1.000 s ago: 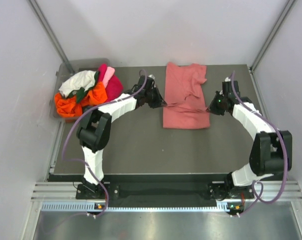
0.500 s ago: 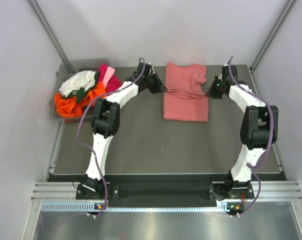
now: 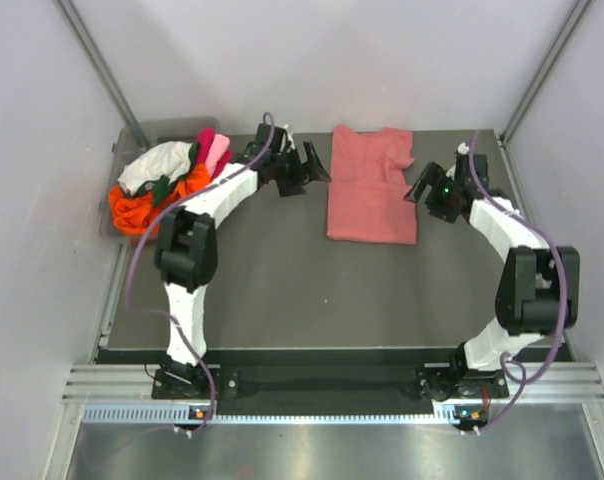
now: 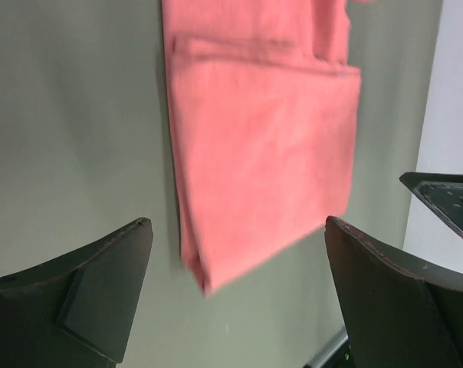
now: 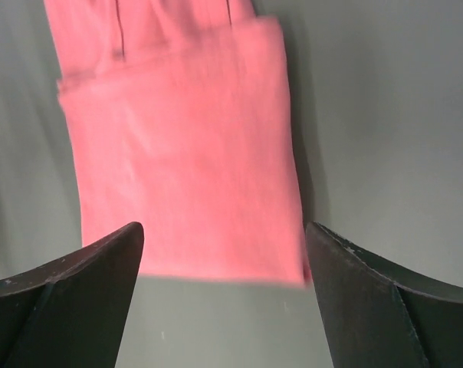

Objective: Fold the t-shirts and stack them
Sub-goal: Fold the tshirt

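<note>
The dusty salmon-pink t-shirt [image 3: 372,195] lies folded flat on the dark table, its sleeves at the far end. My left gripper [image 3: 314,168] stands open just off the shirt's left edge, touching nothing. My right gripper [image 3: 418,189] stands open off the right edge, also empty. In the left wrist view the folded t-shirt [image 4: 262,138] lies beyond the wide-open gripper [image 4: 237,224]. In the right wrist view the t-shirt [image 5: 185,153] spreads ahead of the open gripper [image 5: 224,226]. Other t-shirts [image 3: 172,185], orange, magenta, light pink, white and dark green, are heaped at the far left.
The heap of shirts sits in a clear bin [image 3: 132,135] at the table's far left corner. White walls and metal posts close in the back and sides. The table's near edge [image 3: 322,350] runs in front of the arm bases.
Both grippers went from shut on the salmon-pink shirt's edges to open, let it go and drew outward. The shirt's lifted part now lies folded flat.
</note>
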